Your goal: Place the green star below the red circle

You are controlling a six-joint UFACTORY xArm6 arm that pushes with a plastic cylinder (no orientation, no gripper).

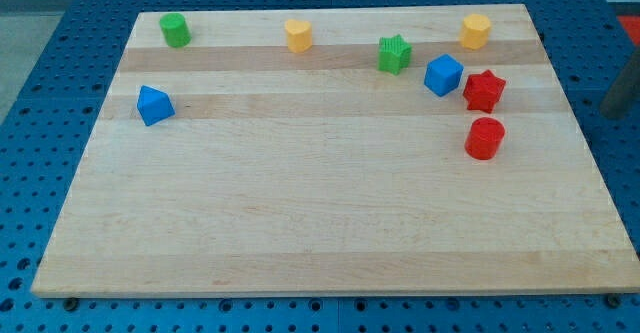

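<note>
The green star (394,54) sits near the top of the wooden board (300,223), right of centre. The red circle (485,138), a short cylinder, stands lower and further right, just below the red star (484,90). A blue cube (443,75) lies between the green star and the red star, close to the red star. My tip (612,114) shows as a blurred dark rod at the view's right edge, off the board, well to the right of the red circle and touching no block.
A yellow hexagon (475,31) sits at the top right and a yellow block (298,35) at the top centre. A green cylinder (175,30) sits at the top left, with a blue wedge-like block (153,105) below it. Blue perforated table surrounds the board.
</note>
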